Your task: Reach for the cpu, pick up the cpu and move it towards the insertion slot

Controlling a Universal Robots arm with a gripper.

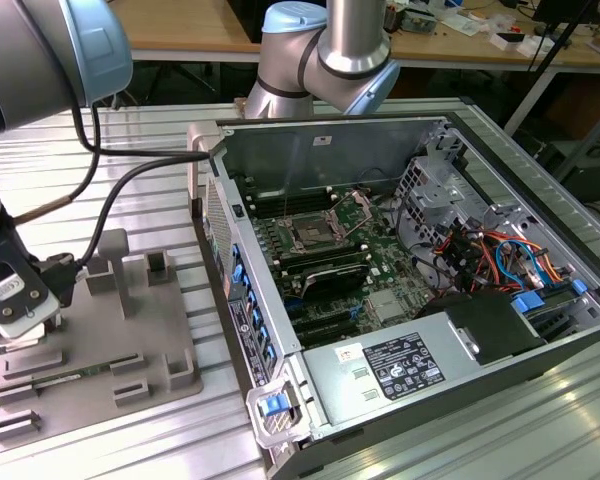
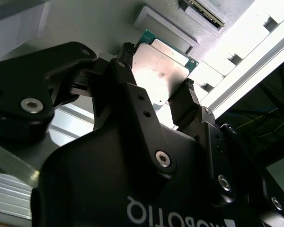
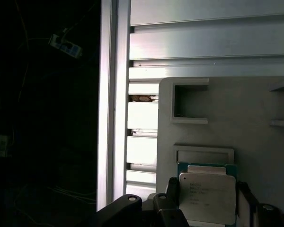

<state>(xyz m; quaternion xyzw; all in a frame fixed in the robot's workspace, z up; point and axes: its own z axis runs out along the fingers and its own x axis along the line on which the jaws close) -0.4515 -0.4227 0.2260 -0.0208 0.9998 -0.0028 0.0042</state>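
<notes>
We are starting with the gripper (image 2: 156,73), which is hanging over the near left part of the grey tray (image 1: 155,330), at the exterior view's left. In both wrist views its fingers (image 2: 185,99) are standing partly closed. One is lying against each of two opposite edges of the cpu (image 2: 163,66), and they seem to be pressing on it. We are therefore judging that the chip is being gripped, not merely straddled. The cpu is turning its silvery top toward the wrist cameras, with the greenish rim showing along one side. Just beyond it we are seeing a square recess (image 3: 203,155) in the tray. The chip is sitting offset from that frame, so we are taking it to be raised a little off the tray, though we cannot tell how far. Farther off, toward the exterior view's right, the open case (image 1: 320,150) is lying on its side on the table (image 1: 130,440). The slot (image 1: 310,236) is sitting on the board inside, with its metal frame and dark centre showing. The slot is well apart from the gripper, and the case's near wall is standing between them. As we are reading it, the reach is done and the grasp looks made. The carry toward the slot is barely under way, since the cpu is hanging over the tray and not over the case.
</notes>
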